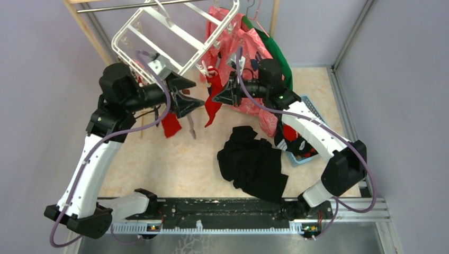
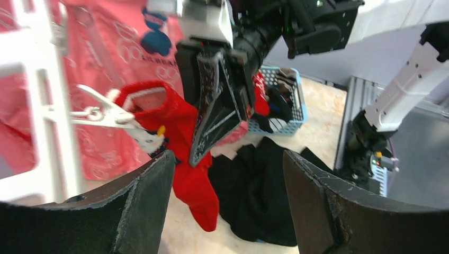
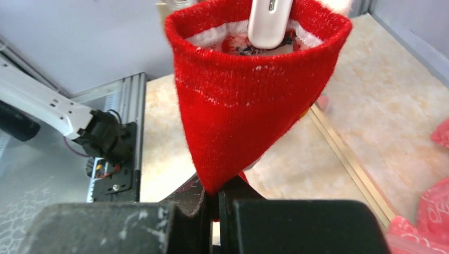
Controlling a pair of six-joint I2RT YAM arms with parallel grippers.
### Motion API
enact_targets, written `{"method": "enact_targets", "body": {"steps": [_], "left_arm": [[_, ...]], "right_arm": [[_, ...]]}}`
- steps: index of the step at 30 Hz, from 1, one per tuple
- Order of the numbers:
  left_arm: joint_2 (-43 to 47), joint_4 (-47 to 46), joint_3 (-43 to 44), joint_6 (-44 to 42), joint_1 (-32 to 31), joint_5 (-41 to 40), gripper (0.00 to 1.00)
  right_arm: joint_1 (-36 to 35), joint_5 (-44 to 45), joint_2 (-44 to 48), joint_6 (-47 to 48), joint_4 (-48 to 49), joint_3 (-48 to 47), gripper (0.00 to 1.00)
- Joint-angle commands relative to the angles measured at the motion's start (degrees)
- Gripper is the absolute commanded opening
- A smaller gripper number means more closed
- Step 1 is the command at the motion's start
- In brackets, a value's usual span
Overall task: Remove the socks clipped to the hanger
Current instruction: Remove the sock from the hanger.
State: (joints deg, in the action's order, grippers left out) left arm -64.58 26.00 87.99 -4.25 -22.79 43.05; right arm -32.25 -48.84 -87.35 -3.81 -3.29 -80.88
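The white hanger (image 1: 174, 37) hangs tilted from the rail at the back. A red sock (image 1: 212, 112) with a white pattern hangs from one of its clips. My right gripper (image 1: 215, 98) is shut on this sock (image 3: 249, 106) below the cuff, while a white clip (image 3: 267, 21) still pinches the cuff. My left gripper (image 1: 199, 93) is open and empty just left of the sock. In the left wrist view the sock (image 2: 185, 159) hangs on its clip (image 2: 100, 112) beyond my open left gripper (image 2: 227, 174). A second red sock (image 1: 170, 126) hangs under my left arm.
A black cloth heap (image 1: 254, 164) lies on the table in the middle. A blue basket (image 1: 306, 154) with clothes stands at the right. A pink printed shirt (image 1: 249, 50) and a green garment (image 1: 279, 53) hang behind my right gripper.
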Motion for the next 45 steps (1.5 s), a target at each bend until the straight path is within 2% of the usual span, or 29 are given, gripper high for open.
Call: {"method": "enact_targets", "body": {"steps": [1, 8, 13, 18, 27, 45], "left_arm": [[-0.6, 1.4, -3.7, -2.0, -2.4, 0.1, 0.80], [-0.1, -2.1, -8.0, 0.9, -2.5, -10.5, 0.85], [-0.4, -1.8, -6.0, 6.1, -2.0, -19.5, 0.86], [-1.1, -0.6, -3.6, 12.3, -1.9, -23.7, 0.86], [-2.0, -1.2, -3.8, 13.9, -1.7, -32.1, 0.85], [-3.5, -7.0, -4.5, 20.7, 1.9, -33.2, 0.70]], "right_arm": [[-0.6, -6.4, 4.2, -5.1, 9.1, 1.8, 0.00], [-0.7, -7.3, 4.8, -5.7, 11.2, 4.3, 0.00], [-1.0, -3.6, 4.8, -4.6, 10.1, 5.1, 0.00], [-4.7, 1.5, 3.9, -0.6, 5.9, 3.6, 0.00], [-8.0, 4.7, 2.0, -1.1, 5.0, 1.9, 0.00], [-11.0, 4.3, 1.1, -3.3, 6.0, 1.4, 0.00]]}}
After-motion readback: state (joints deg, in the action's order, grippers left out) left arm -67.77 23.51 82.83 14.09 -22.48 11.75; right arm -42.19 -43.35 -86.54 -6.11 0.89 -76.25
